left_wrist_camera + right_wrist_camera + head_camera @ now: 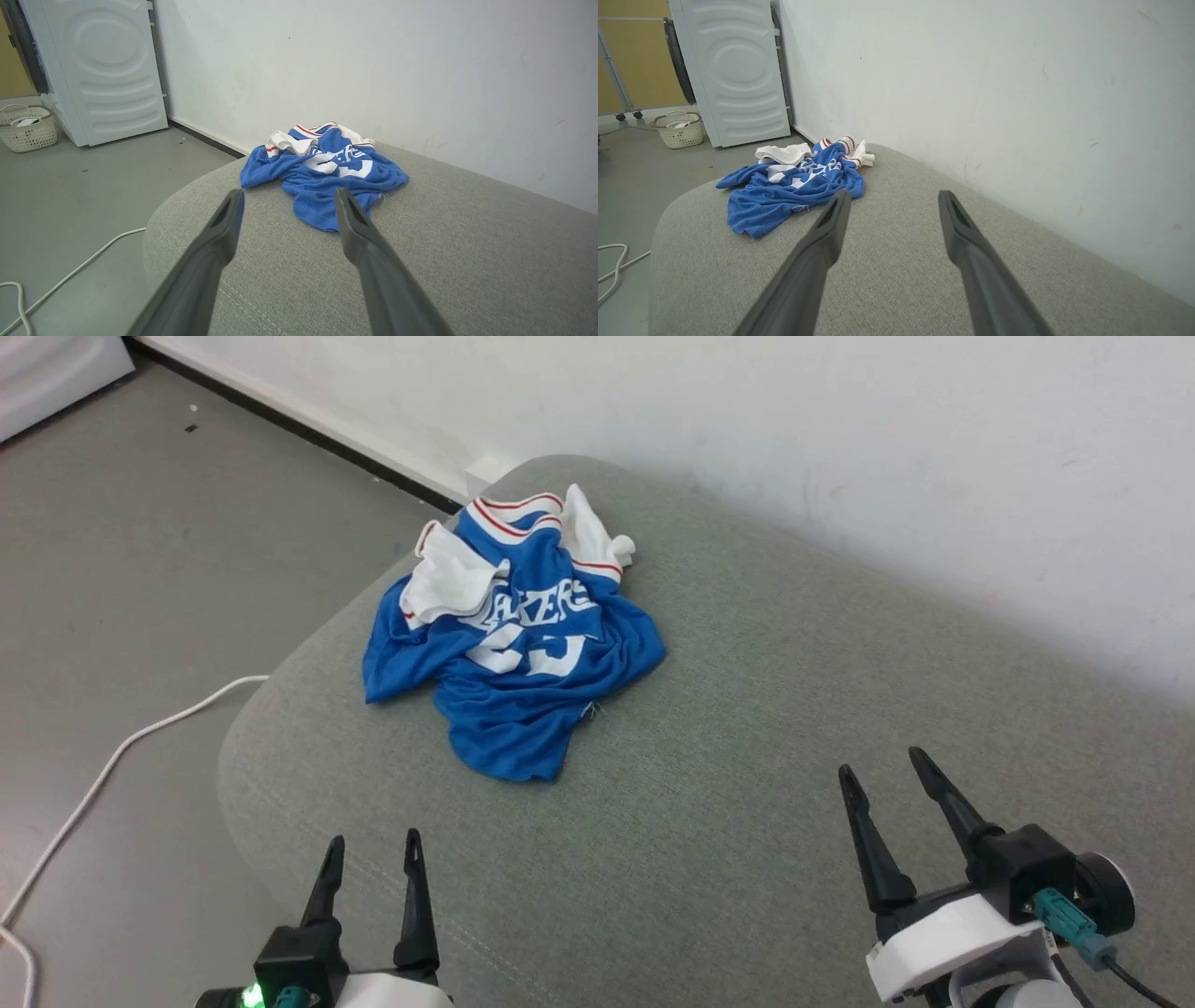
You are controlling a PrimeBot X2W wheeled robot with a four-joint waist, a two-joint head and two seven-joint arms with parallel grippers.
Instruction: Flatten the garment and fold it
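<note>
Left gripper sits at the near left edge of the grey upholstered seat, its two dark fingers spread apart and holding nothing. Right gripper stands over the seat's near right side, its jaws likewise wide and empty. Well ahead of both, at the far left end of the seat, lies the garment. It is a crumpled royal-blue jersey, lettering up, with white sleeves and red-striped trim bunched on the side nearest the wall. A white cable trails across the floor to the left. Farther off stand a white appliance and a pale basket.
</note>
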